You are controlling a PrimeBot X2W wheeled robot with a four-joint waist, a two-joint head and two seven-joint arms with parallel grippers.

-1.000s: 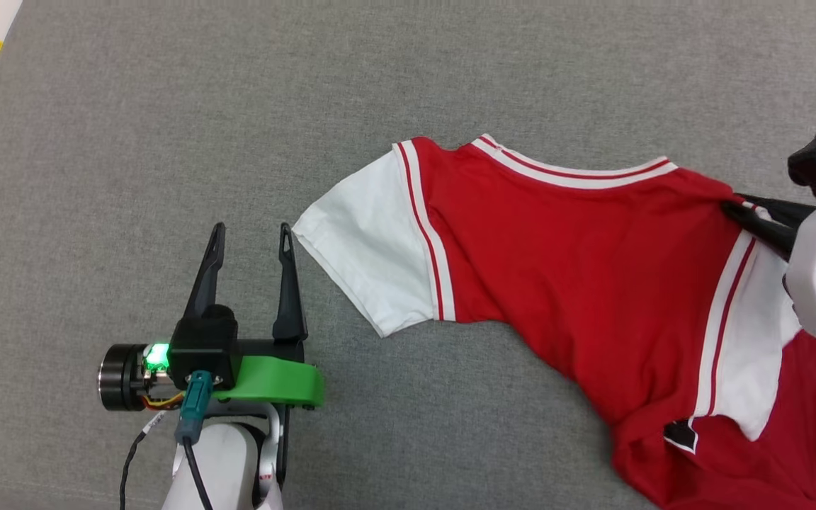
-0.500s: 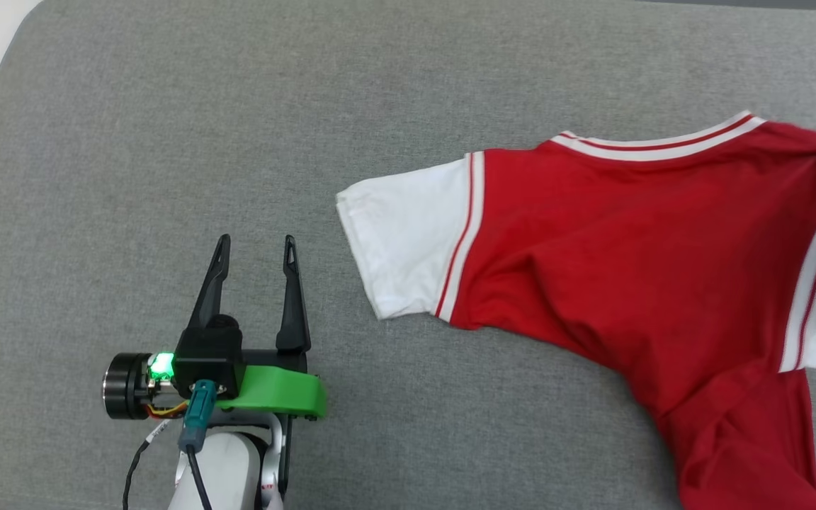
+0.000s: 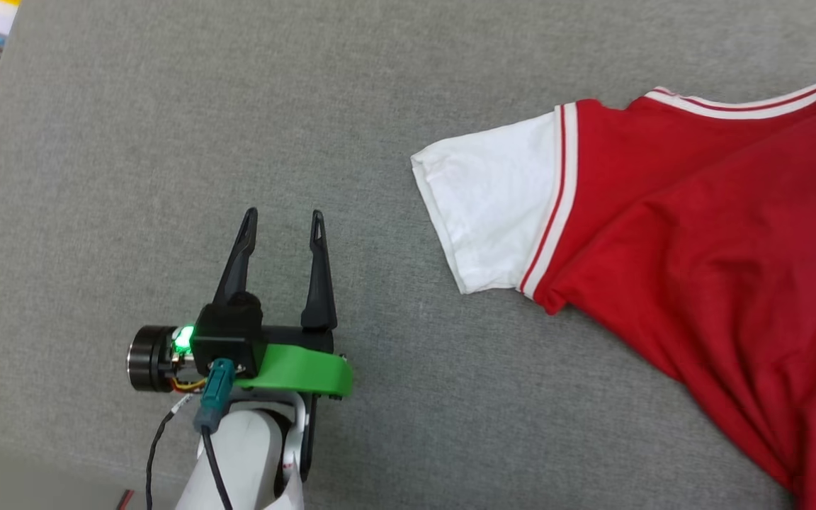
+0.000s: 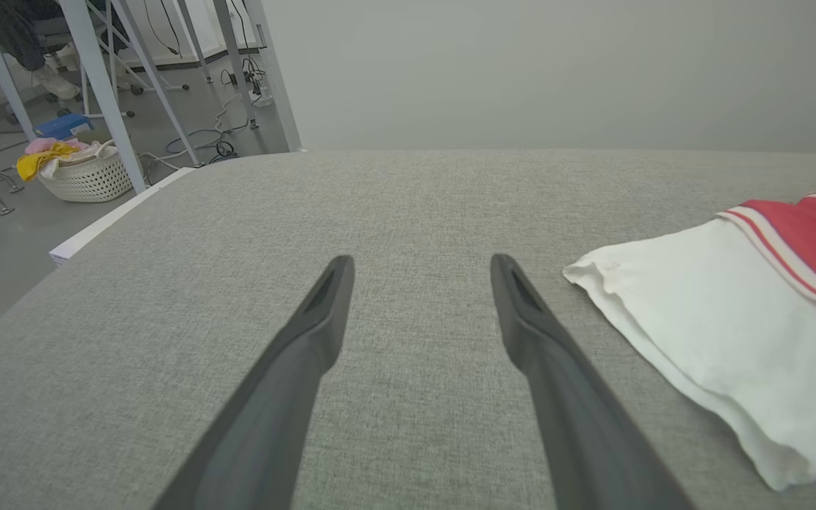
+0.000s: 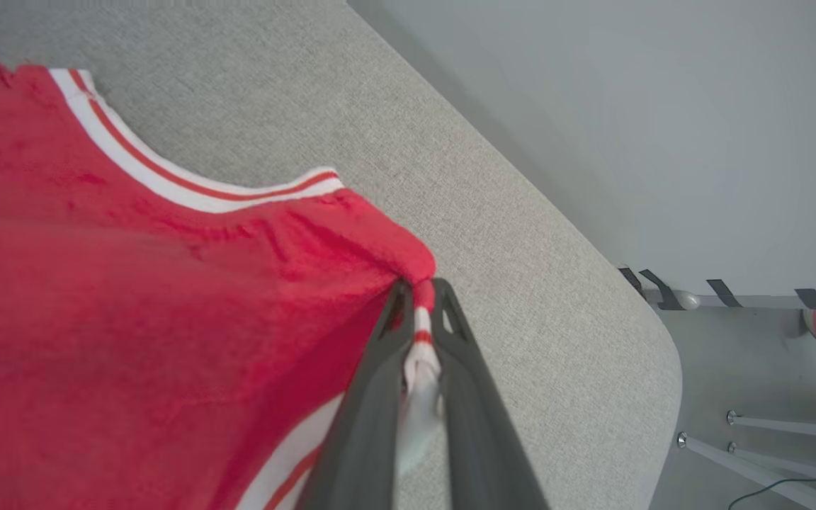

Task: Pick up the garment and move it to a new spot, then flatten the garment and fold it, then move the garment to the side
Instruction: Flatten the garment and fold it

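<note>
My left tool sits at about 7 o'clock in the head view, fingers pointing to 12, jaws wide apart with nothing between them, just the grey worktop under it. The garment is over at 3 o'clock on the worktop, its red body running off the frame toward 4 and 5 and its striped collar trim up at 2. Its white sleeve points toward 9 and lies flat, with red-white trim where it joins the body. The cuff is at roughly 2 o'clock from my left tool, near but not touching. In the left wrist view the left tool is spread open over bare worktop, the white sleeve is off at 3 o'clock, and a white basket of clothes stands on the floor at 10. In the right wrist view my right tool is clamped tight on the garment at the shoulder. Red cloth and striped trim are pinched between the fingers, with white fabric bunched lower in the gap. The red body spreads toward 9, the collar trim is at 11, and the worktop edge is at 3.
</note>
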